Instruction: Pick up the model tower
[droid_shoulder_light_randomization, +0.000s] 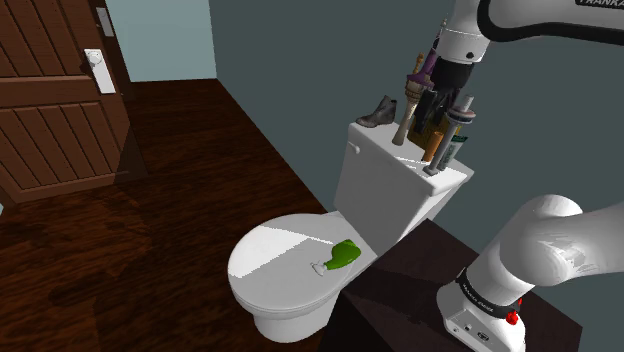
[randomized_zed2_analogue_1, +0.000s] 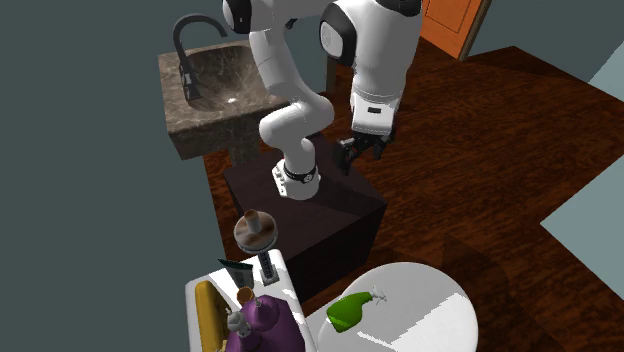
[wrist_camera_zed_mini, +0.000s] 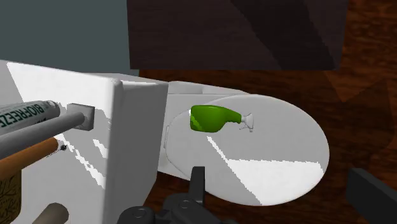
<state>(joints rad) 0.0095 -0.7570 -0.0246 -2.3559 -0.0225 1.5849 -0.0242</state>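
Note:
The model tower (droid_shoulder_light_randomization: 408, 108) is a slim grey column with a wide round top, standing upright on the white toilet tank (droid_shoulder_light_randomization: 385, 190) among other items. From above it shows as a round brown top (randomized_zed2_analogue_1: 255, 229). My black gripper (droid_shoulder_light_randomization: 447, 100) hangs just above the cluster on the tank, slightly to the shoulder view's left of the tower's top, and holds nothing. In the wrist view the gripper (wrist_camera_zed_mini: 283, 191) is open, fingers wide apart, looking down past the tank's front (wrist_camera_zed_mini: 133, 146) onto the toilet lid (wrist_camera_zed_mini: 280, 159).
A small boot (droid_shoulder_light_randomization: 378, 112), a purple item (randomized_zed2_analogue_1: 257, 322), an orange stick (wrist_camera_zed_mini: 28, 154) and a grey labelled tube (wrist_camera_zed_mini: 32, 121) crowd the tank top. A green spray bottle (droid_shoulder_light_randomization: 343, 256) lies on the lid. A stone sink (randomized_zed2_analogue_1: 215, 95) stands beyond the dark stand (randomized_zed2_analogue_1: 330, 205).

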